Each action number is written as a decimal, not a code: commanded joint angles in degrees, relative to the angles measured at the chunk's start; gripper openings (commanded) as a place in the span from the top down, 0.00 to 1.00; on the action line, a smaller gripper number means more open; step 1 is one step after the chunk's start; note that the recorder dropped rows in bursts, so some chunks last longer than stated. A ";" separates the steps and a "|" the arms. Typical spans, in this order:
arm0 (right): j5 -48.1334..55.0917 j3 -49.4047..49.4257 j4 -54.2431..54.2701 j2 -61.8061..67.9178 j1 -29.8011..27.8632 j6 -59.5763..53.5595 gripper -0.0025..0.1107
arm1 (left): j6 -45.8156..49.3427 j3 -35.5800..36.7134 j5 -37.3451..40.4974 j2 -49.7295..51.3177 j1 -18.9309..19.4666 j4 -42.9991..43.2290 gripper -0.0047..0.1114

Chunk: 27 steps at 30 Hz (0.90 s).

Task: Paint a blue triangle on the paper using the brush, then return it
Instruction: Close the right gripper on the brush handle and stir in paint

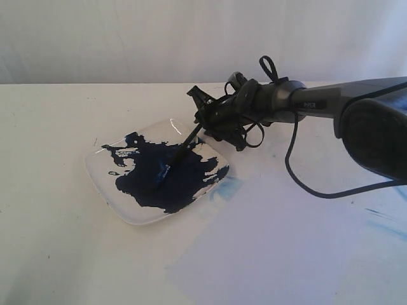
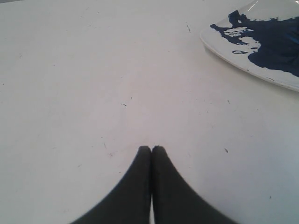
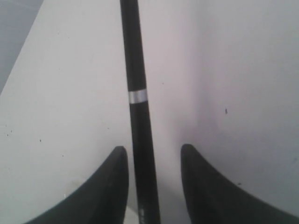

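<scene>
The brush (image 1: pixel 181 149) leans with its bristle end in the dark paint of a clear dish (image 1: pixel 102 181), its black handle rising to the right. My right gripper (image 1: pixel 205 114) stands open around the upper handle. In the right wrist view the handle (image 3: pixel 135 70), with its pale ring (image 3: pixel 138 96), runs between the spread fingertips of that gripper (image 3: pixel 154 147), closer to one finger. The paper (image 1: pixel 286 248) lies flat to the right of the dish, below the arm. No blue triangle shows on it. My left gripper (image 2: pixel 151 148) is shut over bare table.
A dark navy paint puddle (image 1: pixel 165 171) fills much of the dish, whose corner also shows in the left wrist view (image 2: pixel 224 51). A faint pale-blue smear (image 1: pixel 230 187) marks the paper by the dish. Blue streaks (image 1: pixel 381 219) lie at the right edge. A black cable (image 1: pixel 299 171) loops under the right arm.
</scene>
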 commanded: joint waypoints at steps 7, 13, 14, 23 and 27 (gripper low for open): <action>-2.52 -0.41 -0.03 -0.20 0.93 0.05 0.66 | -0.02 0.12 -0.08 -0.27 -0.30 -0.30 0.96; -2.54 -0.41 0.09 0.12 0.93 0.05 0.66 | -0.02 0.12 -0.08 -0.27 -0.30 -0.30 0.96; -2.42 -0.41 0.20 0.37 0.93 0.05 0.66 | -0.02 0.12 -0.08 -0.27 -0.30 -0.30 0.96; -1.81 -0.41 1.35 1.08 0.93 0.05 0.66 | -0.02 0.12 -0.08 -0.27 -0.30 -0.30 0.96; -1.81 -0.41 2.17 1.08 0.93 0.05 0.66 | -0.02 0.12 -0.08 -0.27 -0.30 -0.30 0.96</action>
